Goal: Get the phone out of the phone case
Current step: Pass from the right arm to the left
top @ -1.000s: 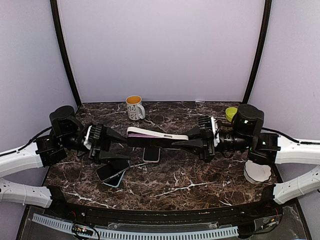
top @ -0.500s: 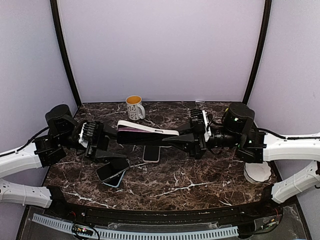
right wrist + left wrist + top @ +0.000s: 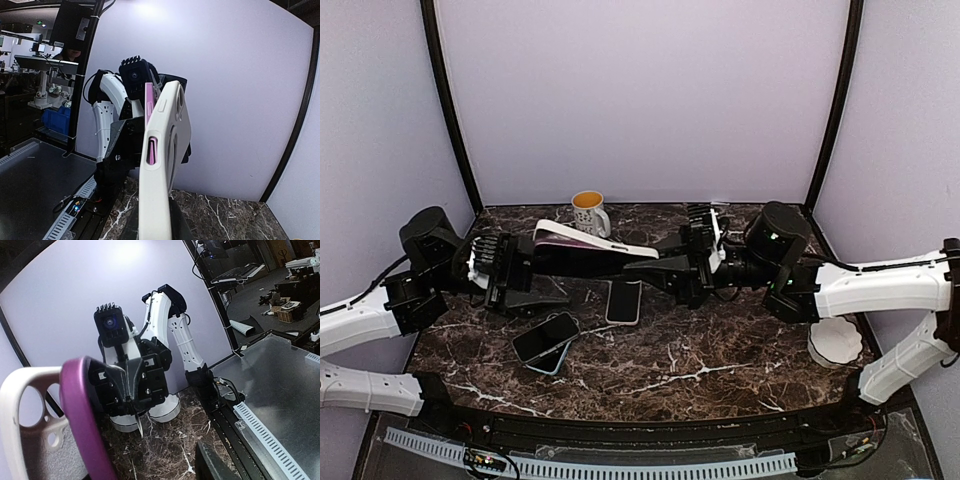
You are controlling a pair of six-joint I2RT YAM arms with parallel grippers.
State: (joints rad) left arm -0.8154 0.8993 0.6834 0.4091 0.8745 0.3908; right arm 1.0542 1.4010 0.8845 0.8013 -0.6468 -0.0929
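The white phone case (image 3: pixel 612 246) hangs tilted above the table between both arms, with the purple phone (image 3: pixel 575 259) in it. My right gripper (image 3: pixel 646 268) is shut on the case's right end. In the right wrist view the case (image 3: pixel 162 165) stands edge-on and the purple phone (image 3: pixel 151 150) shows through a side slot. My left gripper (image 3: pixel 540 276) is at the left end. In the left wrist view the phone (image 3: pixel 82 415) stands slightly off the case (image 3: pixel 30 430) at that end. A wide gap separates it from the one finger (image 3: pixel 215 462) that shows.
A mug (image 3: pixel 588 213) stands at the back of the marble table (image 3: pixel 720 360). One loose phone (image 3: pixel 624 300) lies under the held case, and two stacked phones (image 3: pixel 547 341) lie front left. A white dish (image 3: pixel 835 342) sits at the right edge.
Both arms have carried the case left and up. Its left end has tilted upward. The left jaws have widened a little.
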